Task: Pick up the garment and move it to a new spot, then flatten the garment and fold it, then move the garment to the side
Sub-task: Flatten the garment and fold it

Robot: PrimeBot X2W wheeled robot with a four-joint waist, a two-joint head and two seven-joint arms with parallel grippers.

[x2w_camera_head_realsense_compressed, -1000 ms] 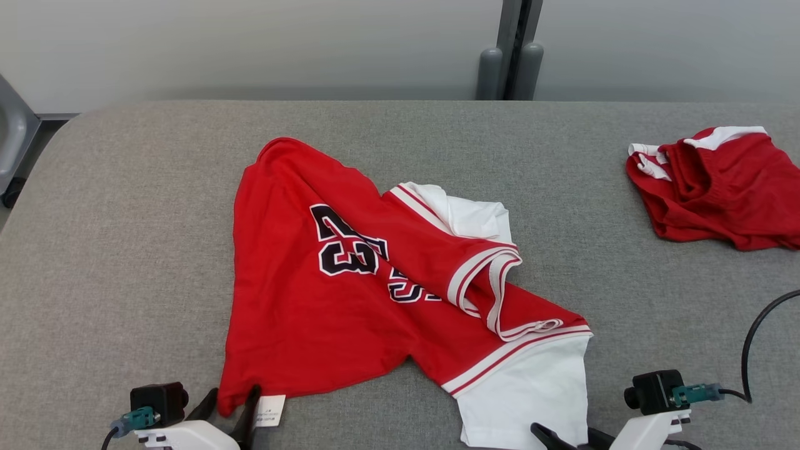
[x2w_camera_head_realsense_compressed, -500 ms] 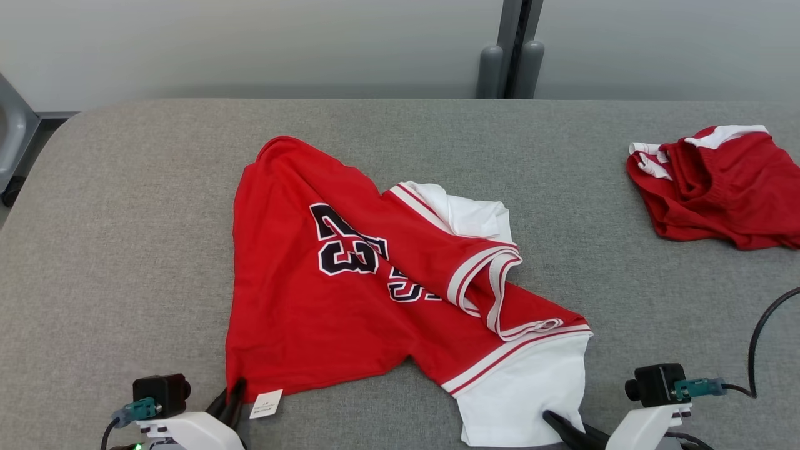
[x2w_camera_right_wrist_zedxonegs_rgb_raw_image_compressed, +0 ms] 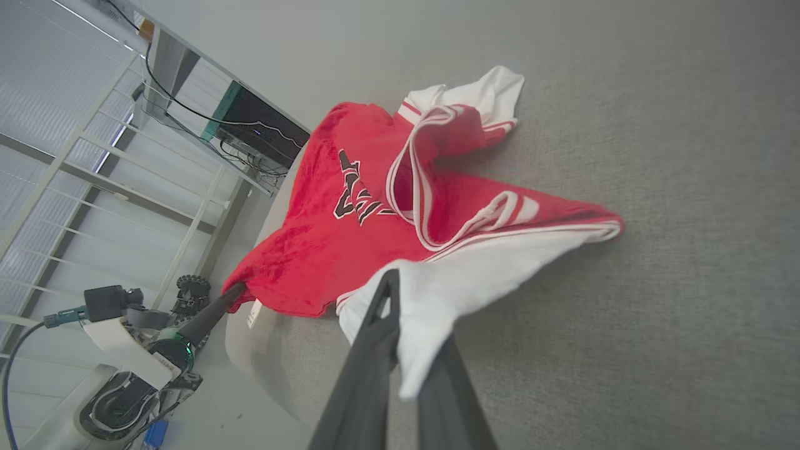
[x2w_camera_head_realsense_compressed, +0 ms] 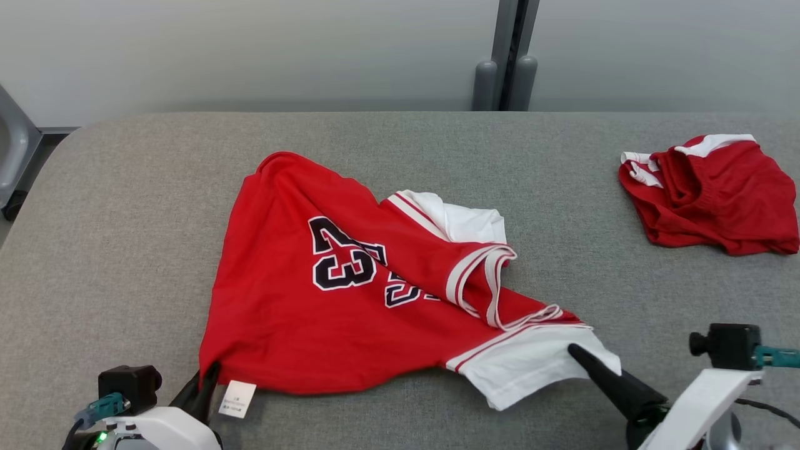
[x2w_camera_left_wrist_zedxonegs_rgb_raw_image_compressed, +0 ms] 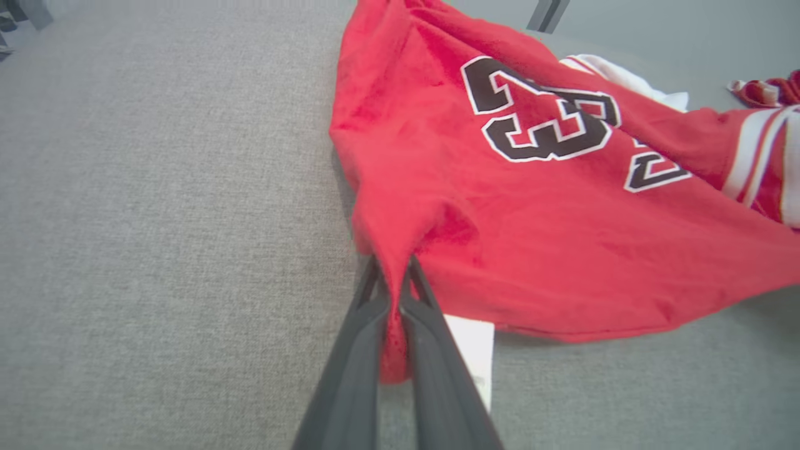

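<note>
A red jersey [x2w_camera_head_realsense_compressed: 350, 300] with a black "23" and white sleeves lies crumpled across the grey table [x2w_camera_head_realsense_compressed: 125, 219]. My left gripper [x2w_camera_head_realsense_compressed: 208, 375] is shut on its near-left red hem corner, beside a white tag [x2w_camera_head_realsense_compressed: 236, 399]. In the left wrist view the two fingers [x2w_camera_left_wrist_zedxonegs_rgb_raw_image_compressed: 365, 325] pinch a fold of the red jersey [x2w_camera_left_wrist_zedxonegs_rgb_raw_image_compressed: 531, 237] between them. My right gripper [x2w_camera_head_realsense_compressed: 575, 351] is shut on the white sleeve [x2w_camera_head_realsense_compressed: 531, 365] at the near right, holding it a little off the table. The right wrist view shows that sleeve [x2w_camera_right_wrist_zedxonegs_rgb_raw_image_compressed: 475, 275] pinched between my fingers [x2w_camera_right_wrist_zedxonegs_rgb_raw_image_compressed: 381, 325].
A second red and white garment [x2w_camera_head_realsense_compressed: 712, 194] lies bunched at the table's far right. A grey post [x2w_camera_head_realsense_compressed: 503, 81] stands behind the table's back edge. The table's rounded left edge is near a grey chair [x2w_camera_head_realsense_compressed: 12, 150].
The left gripper has shut on the hem corner. The right gripper has moved forward and up with the white sleeve, bunching it. The head view has shifted slightly.
</note>
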